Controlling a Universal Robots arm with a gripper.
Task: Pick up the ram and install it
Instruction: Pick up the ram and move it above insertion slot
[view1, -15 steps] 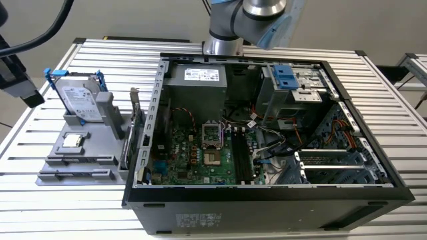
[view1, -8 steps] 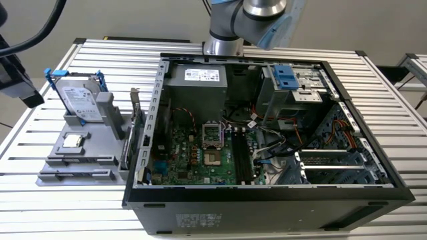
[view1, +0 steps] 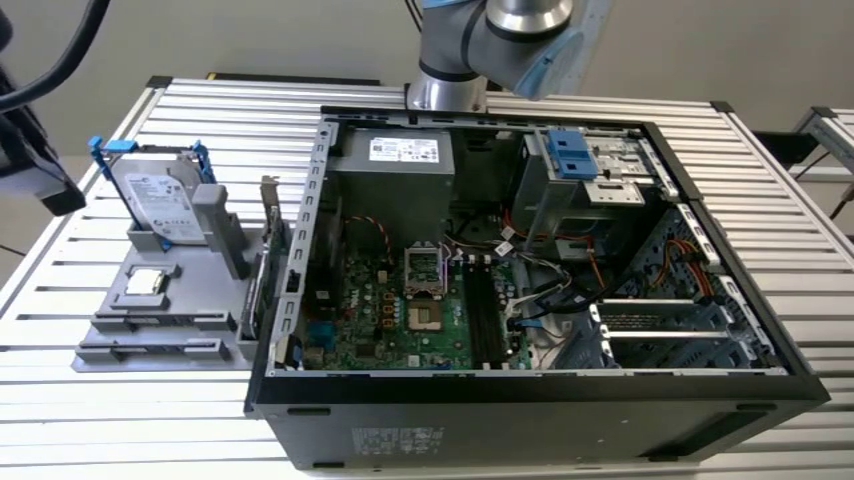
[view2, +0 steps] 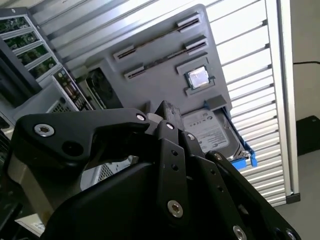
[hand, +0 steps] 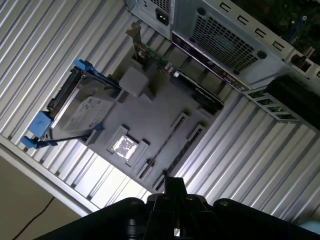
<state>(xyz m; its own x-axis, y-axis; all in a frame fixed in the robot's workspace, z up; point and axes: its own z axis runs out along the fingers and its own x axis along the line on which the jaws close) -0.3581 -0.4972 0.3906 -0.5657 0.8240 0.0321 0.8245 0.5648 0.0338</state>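
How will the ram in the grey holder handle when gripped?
The ram looks thin and stands on edge in the grey holder, so probably light and stiff, but apt to bind if pulled crooked. Exposed board: likely fragile.

A flat grey plastic holder tray (view2: 165, 90) lies on the ribbed aluminium worktop (view2: 250, 55). In the tray's slot nearer its middle lies the ram (view2: 162, 60), a long, thin dark stick. Just beside that slot, a square silver processor chip (view2: 198, 78) rests in a recess of the tray. A silver hard drive with blue rails (view2: 210, 134) stands at the tray's edge. The black metal claw (view2: 165, 112) hangs above the tray, apart from it.
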